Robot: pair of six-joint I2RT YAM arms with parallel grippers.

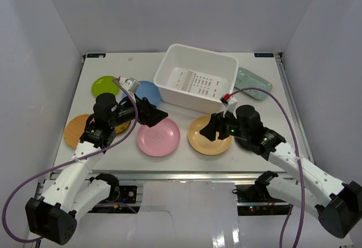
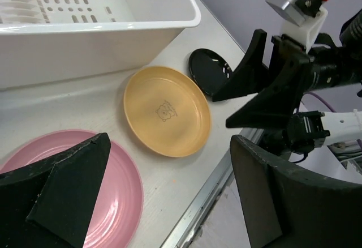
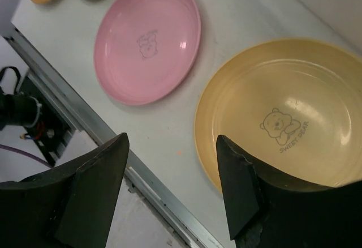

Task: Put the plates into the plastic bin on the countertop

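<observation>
Plates all lie out on the white table (image 1: 182,160), none in the white rectangular plastic bin (image 1: 186,98) yet: pickup stage. The right gripper (image 1: 210,129) hovers, spread wide, over the round yellow plate (image 1: 203,144) and its near rim. The left gripper (image 1: 155,112) gapes wide above the round pink plate (image 1: 161,140). Next, I reckon: descend, pinch a rim, carry it binward.

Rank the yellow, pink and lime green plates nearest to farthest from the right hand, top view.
1. Yellow plate, directly under the right hand.
2. Pink plate, to its left near the front edge.
3. Lime green plate, far left, toward the back.
</observation>
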